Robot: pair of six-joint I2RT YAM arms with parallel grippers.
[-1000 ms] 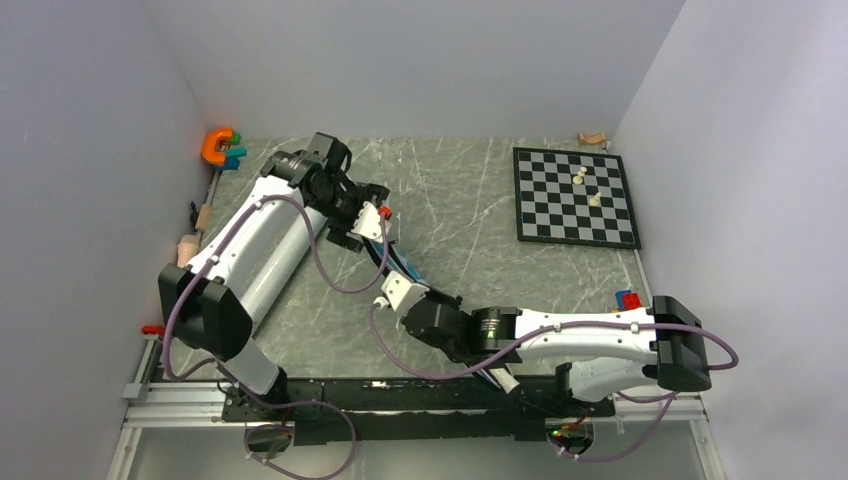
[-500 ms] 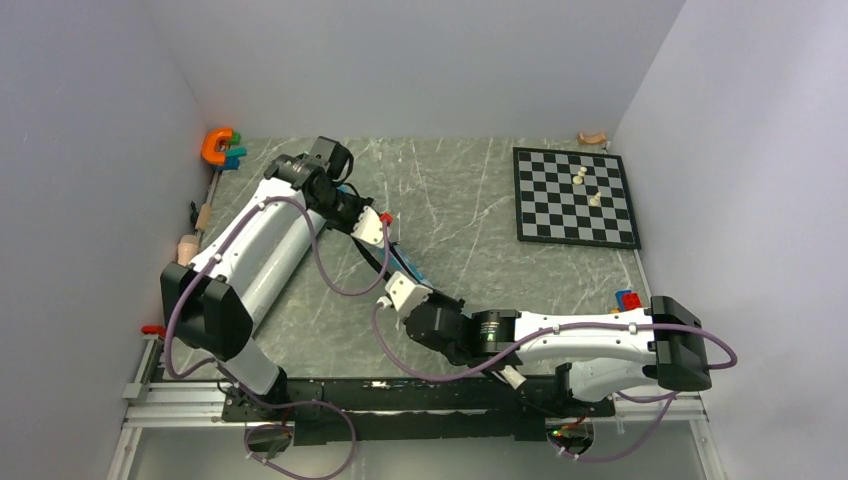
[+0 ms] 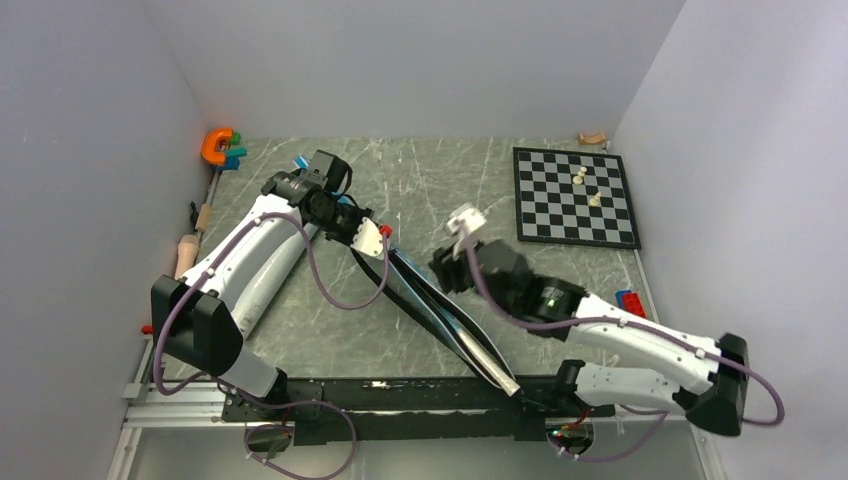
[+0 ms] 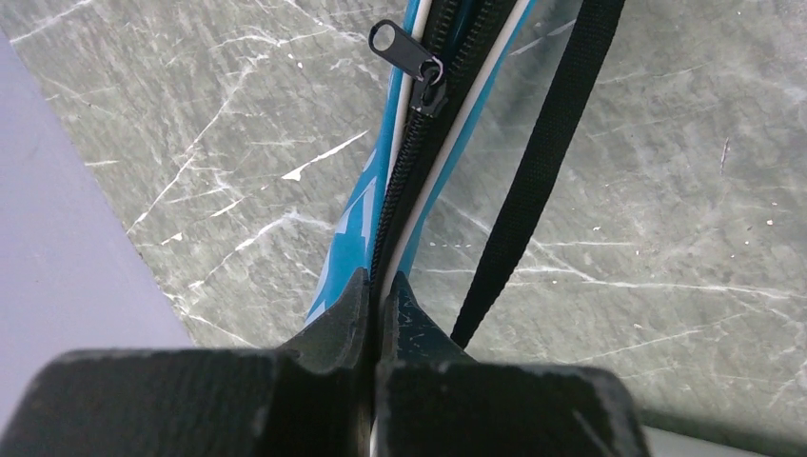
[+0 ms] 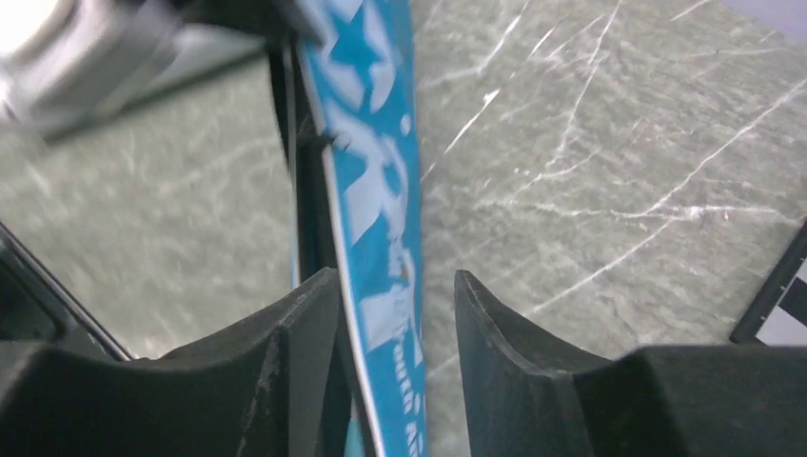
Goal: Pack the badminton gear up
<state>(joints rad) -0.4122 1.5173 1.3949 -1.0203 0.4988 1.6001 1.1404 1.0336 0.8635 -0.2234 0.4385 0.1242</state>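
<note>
Two grippers, one racket bag [image 5: 371,181]
We figure the left gripper [image 4: 377,286] clamps its zipper seam [image 4: 398,181] to steady it; the right gripper [image 5: 392,286] hangs open above

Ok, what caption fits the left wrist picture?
Left gripper pinches the blue bag by its zipper, zipper pull ahead, black strap alongside.

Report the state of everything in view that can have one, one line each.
Blue racket-shaped fabric bag: stretched across the table, pinched partway along.
Black metal zipper slider: partway along the bag, tab loose.
Black webbing strap: slack, beside the bag.
Left gripper: shut on the bag's zipper seam.
Right gripper: open, over the bag.
Black-and-white chessboard: flat, two pale pieces on it.
</note>
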